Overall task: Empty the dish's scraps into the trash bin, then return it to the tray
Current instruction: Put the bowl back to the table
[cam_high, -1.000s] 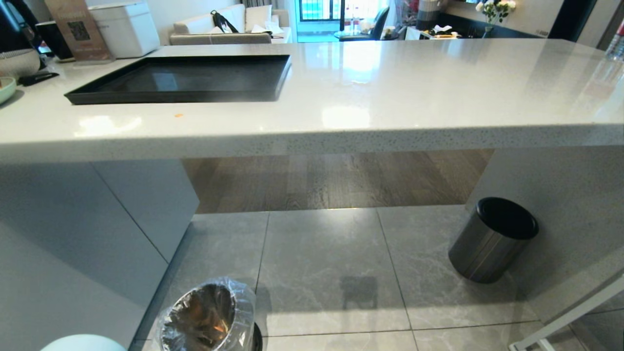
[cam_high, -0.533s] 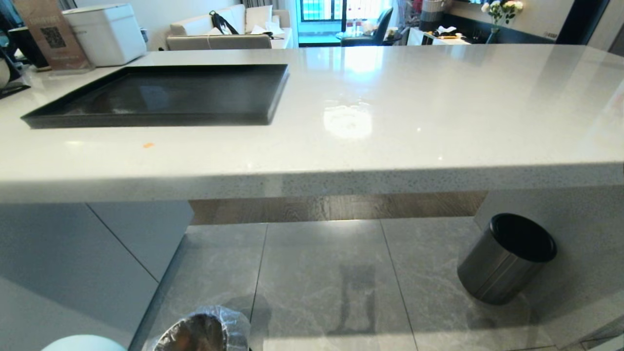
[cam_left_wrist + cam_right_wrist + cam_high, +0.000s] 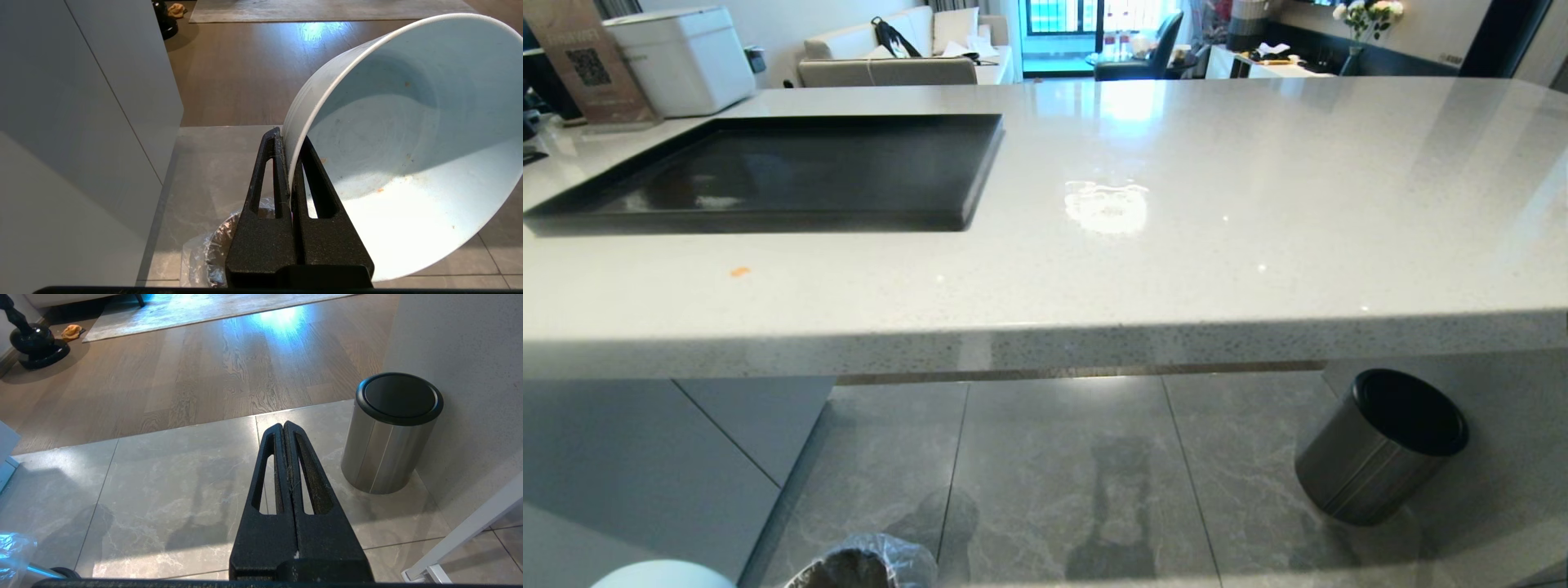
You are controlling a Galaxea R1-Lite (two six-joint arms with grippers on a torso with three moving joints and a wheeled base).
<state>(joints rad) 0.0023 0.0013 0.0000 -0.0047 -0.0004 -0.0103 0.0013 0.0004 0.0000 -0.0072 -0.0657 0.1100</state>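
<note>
A: Where's the small glossy pale blue-white dish point(image 3: 408, 163)?
B: Tilted above the shiny bag-lined trash bin point(image 3: 216, 253), rim clenched by the left tool point(image 3: 291, 163).
A: The right tool point(image 3: 284, 428)?
B: Pressed together, holding nothing, well to the right of that bin.

Open-plan home kitchen. A pale speckled stone island counter point(image 3: 1176, 245) stands on grey floor tiles point(image 3: 1054, 474); beyond the counter, a sofa point(image 3: 890, 57) and balcony windows point(image 3: 1062, 16).
</note>
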